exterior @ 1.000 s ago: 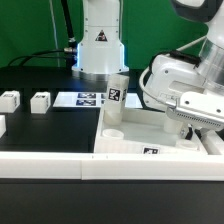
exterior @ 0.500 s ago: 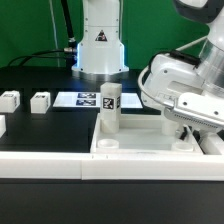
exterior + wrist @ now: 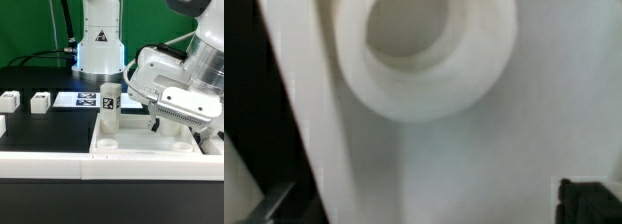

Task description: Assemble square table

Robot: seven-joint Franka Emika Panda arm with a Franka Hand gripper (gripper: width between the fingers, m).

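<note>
We are reading the gripper [image 3: 434,198] as spread apart and empty, hovering close over the square table [image 3: 125,150] on the worktop. One leg [image 3: 109,106] is standing upright in a corner socket. Next, we judge, a loose leg [image 3: 40,100] needs fetching.

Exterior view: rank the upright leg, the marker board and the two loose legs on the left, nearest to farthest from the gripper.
From the gripper:
1. upright leg, in the tabletop socket beside it.
2. marker board, behind that leg.
3. inner loose leg, farther left.
4. outer loose leg, at the view's left edge.
</note>
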